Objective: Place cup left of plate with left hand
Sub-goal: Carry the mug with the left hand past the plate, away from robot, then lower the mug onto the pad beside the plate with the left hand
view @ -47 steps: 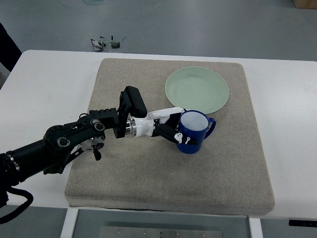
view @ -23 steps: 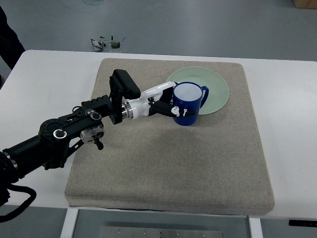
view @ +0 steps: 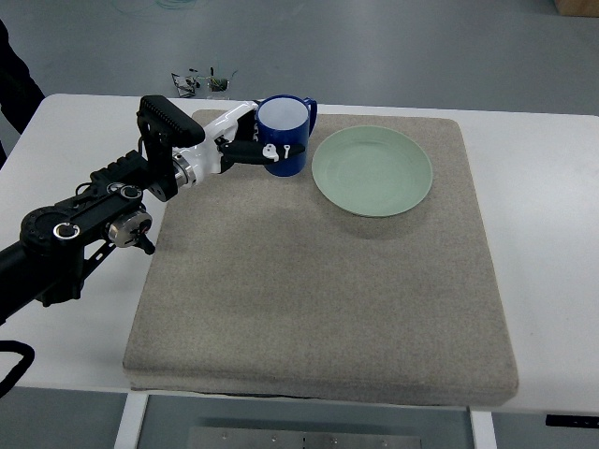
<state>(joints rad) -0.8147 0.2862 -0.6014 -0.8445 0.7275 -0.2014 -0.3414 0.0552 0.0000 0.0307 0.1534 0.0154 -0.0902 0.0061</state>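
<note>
A blue cup (view: 284,135) with a white inside is held upright in my left hand (view: 255,142), whose white and black fingers wrap its near side. Its handle points to the upper right. The cup hangs over the back part of the mat, just left of the pale green plate (view: 372,170), with a small gap between them. The cup is clear of the mat. My left arm comes in from the lower left across the white table. The right arm does not show.
The grey mat (view: 318,299) covers most of the white table (view: 533,196). A small cluster of dark parts (view: 203,84) lies at the table's back edge. A dark-clothed figure (view: 17,79) shows at the upper left.
My left hand has carried the cup from in front of the plate, over the plate's left edge, up and left to the mat's back, beside the plate's left side.
</note>
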